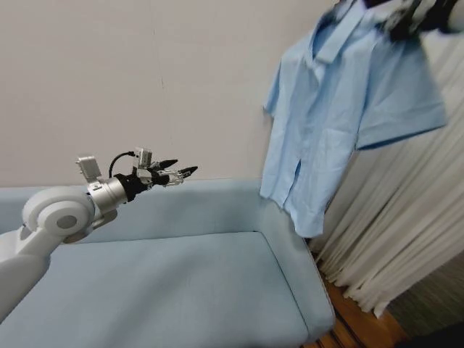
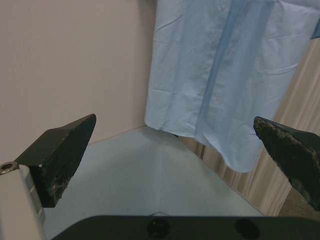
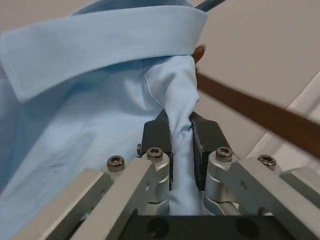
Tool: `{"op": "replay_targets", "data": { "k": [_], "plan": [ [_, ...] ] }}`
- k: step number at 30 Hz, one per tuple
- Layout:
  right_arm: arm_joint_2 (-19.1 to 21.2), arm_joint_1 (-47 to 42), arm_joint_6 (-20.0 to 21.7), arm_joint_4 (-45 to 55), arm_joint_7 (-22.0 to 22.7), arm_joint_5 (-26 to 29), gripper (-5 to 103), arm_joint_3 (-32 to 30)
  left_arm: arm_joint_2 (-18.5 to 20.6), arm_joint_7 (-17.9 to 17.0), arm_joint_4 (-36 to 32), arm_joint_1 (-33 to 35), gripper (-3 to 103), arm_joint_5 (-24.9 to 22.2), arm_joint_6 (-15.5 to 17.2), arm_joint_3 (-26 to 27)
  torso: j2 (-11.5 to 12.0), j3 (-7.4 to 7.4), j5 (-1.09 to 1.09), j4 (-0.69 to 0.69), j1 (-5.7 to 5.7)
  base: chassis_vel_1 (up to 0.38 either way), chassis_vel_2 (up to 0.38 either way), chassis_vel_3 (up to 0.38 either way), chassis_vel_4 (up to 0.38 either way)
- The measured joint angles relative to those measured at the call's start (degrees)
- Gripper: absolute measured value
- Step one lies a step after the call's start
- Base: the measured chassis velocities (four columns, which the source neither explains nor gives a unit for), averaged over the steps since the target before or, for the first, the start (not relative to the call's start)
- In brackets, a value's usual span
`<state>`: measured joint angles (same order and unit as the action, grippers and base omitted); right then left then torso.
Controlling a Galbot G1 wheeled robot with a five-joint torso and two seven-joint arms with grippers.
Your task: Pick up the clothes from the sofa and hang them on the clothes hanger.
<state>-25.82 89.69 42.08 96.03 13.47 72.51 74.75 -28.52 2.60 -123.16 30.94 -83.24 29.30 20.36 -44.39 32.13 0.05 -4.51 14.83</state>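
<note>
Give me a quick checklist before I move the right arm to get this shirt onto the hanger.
1. Right tool grip: shut on a bunch of the shirt just under the collar. Ok.
2. Shirt lifted off the sofa seat: it hangs high at the sofa's right end. Ok.
3. Left tool out of the way: open, over the sofa back, apart from the shirt. Ok.
4. Hanger within reach: a brown bar runs close beside the right tool. Ok.
5. Collar hooked over that bar: cannot tell.
</note>
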Motion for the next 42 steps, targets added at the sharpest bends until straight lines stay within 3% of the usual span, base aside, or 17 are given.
{"op": "replay_targets", "data": {
  "k": [2,5,11,18,22,26,37,42],
  "plan": [
    [1.4,-1.6,0.1,2.6,3.0,4.4,9,-0.1,0.3,0.0,-0.2,0.4,100,0.0,0.0,0.0,0.0,0.04,0.14,0.04,0.02,0.0,0.0,0.0,0.0],
    [2.2,-3.0,0.1,4.4,5.3,8.6,9,-1.0,0.4,-0.1,-0.5,0.7,100,0.0,0.0,0.2,0.0,0.04,0.03,0.04,0.03,0.0,0.0,0.0,0.0],
    [3.2,-3.4,0.1,6.8,8.3,15.7,9,-0.3,0.9,-0.3,-0.7,1.2,100,0.0,0.0,0.4,0.0,0.03,0.0,0.06,0.02,0.0,0.0,0.0,0.0],
    [6.4,-10.0,0.1,8.9,9.5,15.7,9,-4.6,0.9,-0.8,-0.9,1.3,100,-0.1,0.0,0.4,0.0,0.03,0.04,0.04,0.03,0.0,0.0,0.0,0.0],
    [8.2,-17.3,0.0,9.8,11.1,16.0,9,-10.4,1.0,-1.2,-1.1,1.4,100,-0.2,0.1,0.5,0.0,0.03,0.03,0.05,0.03,0.0,0.0,0.0,0.0],
    [10.8,-22.6,0.0,10.8,10.7,12.8,9,-11.8,1.2,-1.3,-0.7,1.3,100,-0.2,0.1,0.4,0.0,0.04,0.04,0.06,0.03,0.0,0.0,0.0,0.0],
    [16.8,-25.3,-0.2,11.7,5.5,6.2,9,-11.1,-0.1,-1.5,0.1,1.2,100,0.7,0.1,-1.1,0.0,0.04,0.04,0.05,0.04,0.0,0.0,0.0,0.0],
    [21.1,-25.5,-0.2,13.1,-1.8,-8.0,9,-10.6,-0.1,-1.7,-0.1,1.3,100,0.9,0.1,-1.4,0.0,0.03,0.05,0.03,0.03,0.0,0.0,0.0,0.0]
  ]
}}
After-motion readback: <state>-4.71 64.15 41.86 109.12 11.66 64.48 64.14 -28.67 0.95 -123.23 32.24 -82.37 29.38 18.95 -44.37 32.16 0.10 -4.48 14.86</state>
